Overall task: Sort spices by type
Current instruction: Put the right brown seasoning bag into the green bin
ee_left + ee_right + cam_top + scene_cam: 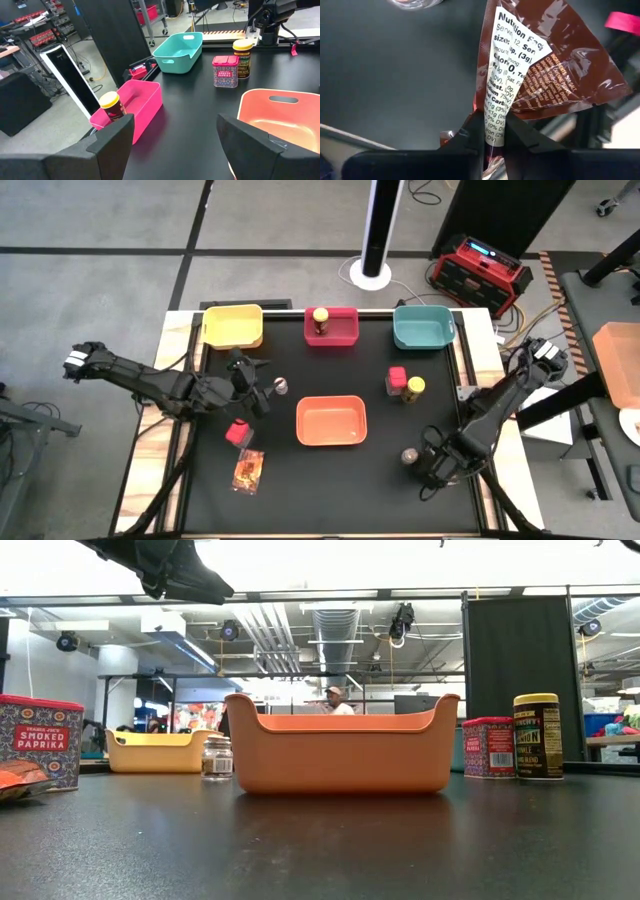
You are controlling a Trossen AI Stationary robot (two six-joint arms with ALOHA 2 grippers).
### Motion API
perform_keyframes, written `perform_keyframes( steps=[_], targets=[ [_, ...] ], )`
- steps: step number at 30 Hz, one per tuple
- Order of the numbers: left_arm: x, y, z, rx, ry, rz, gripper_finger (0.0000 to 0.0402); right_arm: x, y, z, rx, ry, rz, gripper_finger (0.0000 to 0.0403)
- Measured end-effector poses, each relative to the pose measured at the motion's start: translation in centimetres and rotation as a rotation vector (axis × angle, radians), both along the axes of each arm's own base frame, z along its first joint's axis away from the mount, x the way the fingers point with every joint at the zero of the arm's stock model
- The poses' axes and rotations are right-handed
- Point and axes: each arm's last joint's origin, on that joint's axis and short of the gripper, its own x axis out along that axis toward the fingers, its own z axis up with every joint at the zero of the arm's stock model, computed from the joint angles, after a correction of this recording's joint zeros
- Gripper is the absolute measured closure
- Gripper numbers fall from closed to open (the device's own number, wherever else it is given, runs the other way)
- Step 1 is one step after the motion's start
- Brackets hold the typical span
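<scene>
The right tool (pixel 492 145) is clamped on a brown printed packet (pixel 540 60), pinched by its seam, near the counter's (pixel 330 480) right front corner beside a small clear shaker (pixel 409 455). The left tool (pixel 252 385) hangs apart near the left edge (holding nothing). The black counter sits in an open workshop. The packet's white nutrition label faces the camera, its foil glossy and creased.
</scene>
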Motion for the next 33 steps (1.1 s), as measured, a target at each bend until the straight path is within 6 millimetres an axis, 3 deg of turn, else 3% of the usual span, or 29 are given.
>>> perform_keyframes(
  steps=[6,12,18,22,26,33],
  targets=[
    [0.0,0.0,0.0,0.0,0.0,0.0,0.0135,0.0,-0.5,3.8,-0.135,-0.04,0.001,0.0368],
    [0.0,0.0,0.0,0.004,0.002,-0.001,0.0135,0.5,-1.6,6.6,-0.412,-0.303,0.051,0.0369],
    [0.0,0.0,0.0,0.004,0.003,-0.002,0.0135,1.7,-3.5,8.1,-0.867,-0.707,0.072,0.0369],
    [0.0,0.0,0.0,0.003,0.001,-0.001,0.0135,2.8,-5.1,8.9,-1.2,-0.878,0.074,0.0369],
    [0.0,0.0,0.1,0.002,-0.004,-0.002,0.0135,4.1,-7.6,8.9,-1.429,-0.85,0.061,0.0369],
    [0.1,0.0,0.2,-0.002,-0.017,-0.002,0.0135,5.6,-14.4,8.0,-1.597,-0.565,-0.1,0.0369]
  ],
)
